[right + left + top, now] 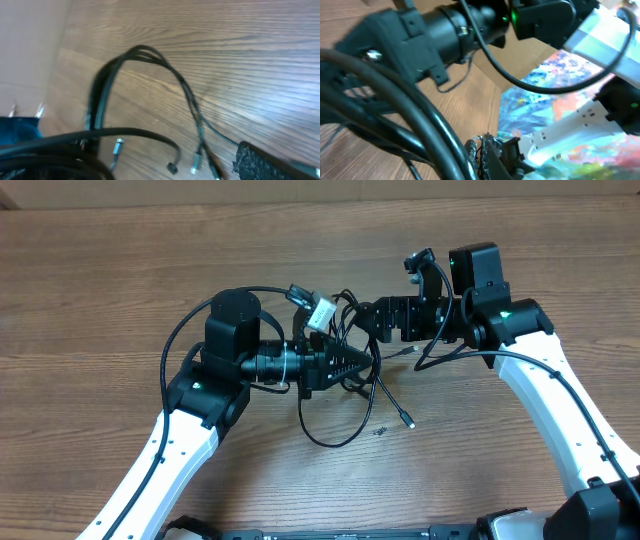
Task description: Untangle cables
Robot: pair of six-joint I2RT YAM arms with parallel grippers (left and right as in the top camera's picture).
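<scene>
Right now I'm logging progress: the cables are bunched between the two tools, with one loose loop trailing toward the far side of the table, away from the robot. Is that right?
Not quite. The cables are bunched between the left tool and right tool, but the loose loop trails toward the robot's own side of the table, not the far side. The overhead view shows it.

Overhead, mid-frame: cables (pixel 335 444) bunched in left gripper above table (pixel 90 290), one loop trailing toward lower centre. Left gripper (pixel 364 363) comes in from the left; right gripper (pixel 368 318) from the right, just above.
</scene>
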